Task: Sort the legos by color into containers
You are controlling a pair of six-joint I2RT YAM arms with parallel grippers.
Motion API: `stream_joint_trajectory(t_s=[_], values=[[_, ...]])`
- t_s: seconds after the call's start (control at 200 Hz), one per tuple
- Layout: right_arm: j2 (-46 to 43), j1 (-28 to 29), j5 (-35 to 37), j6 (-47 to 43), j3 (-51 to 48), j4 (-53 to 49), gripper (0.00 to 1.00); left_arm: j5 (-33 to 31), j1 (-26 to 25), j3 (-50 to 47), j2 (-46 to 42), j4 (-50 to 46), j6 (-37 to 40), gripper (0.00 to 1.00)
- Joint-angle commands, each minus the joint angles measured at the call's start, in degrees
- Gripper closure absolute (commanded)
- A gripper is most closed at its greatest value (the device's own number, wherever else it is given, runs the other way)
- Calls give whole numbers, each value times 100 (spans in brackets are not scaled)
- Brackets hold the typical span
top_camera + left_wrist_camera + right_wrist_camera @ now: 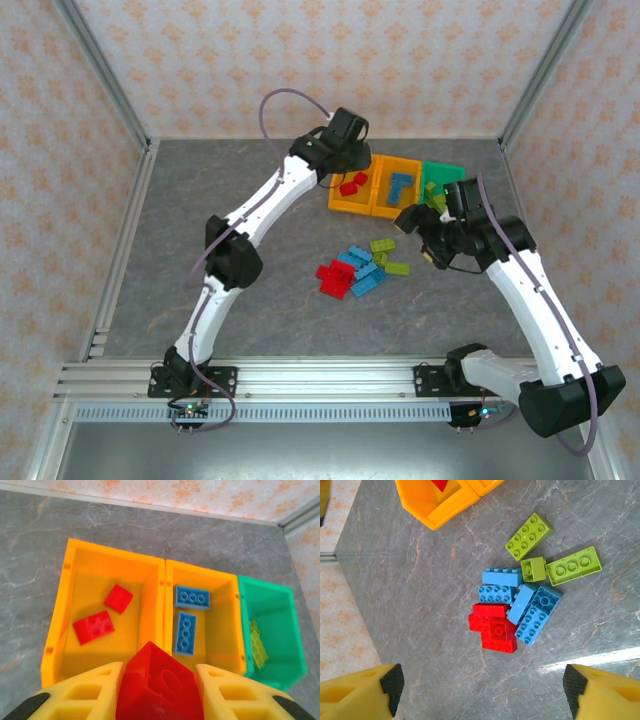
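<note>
My left gripper (160, 700) is shut on a red lego (159, 682) and hangs above the containers, over the left orange one; it also shows high over them (345, 135). The left orange bin (70, 580) holds two red bricks (94, 627). Two blue bricks (185, 632) lie in the middle orange bin (226, 625), and yellow-green ones (257, 642) in the green bin (295, 630). My right gripper (481, 692) stands open above the table, near the loose pile of red (495, 627), blue (520, 602) and yellow-green legos (572, 566).
The pile (360, 270) lies mid-table in front of the bin row (335, 205). Patterned walls and metal rails enclose the grey table. Bare table lies left of the pile, under the left arm.
</note>
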Motion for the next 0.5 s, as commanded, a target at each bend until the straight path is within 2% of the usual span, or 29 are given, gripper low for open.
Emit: stream_joint_trajectory(t_s=[0.0,0.055,0.165,0.205,0.385,0.49], values=[[-241,45,263,101,253,-484,15,-354,134,538,606,45,56,77],[-354,41,328,81,201,-580,15,-241,174,665,716,234,63,72],[-528,41,403,149,-7,-572,14,-114,219,739,687,487,158,52],[-562,44,383,212,-88,-506,15,-24,217,739,619,531,234,47],[-468,42,368,188,-153,-372,14,468,200,631,4,-3,777,39],[-266,258,753,67,-41,-520,14,609,174,-296,-930,-128,1110,38]])
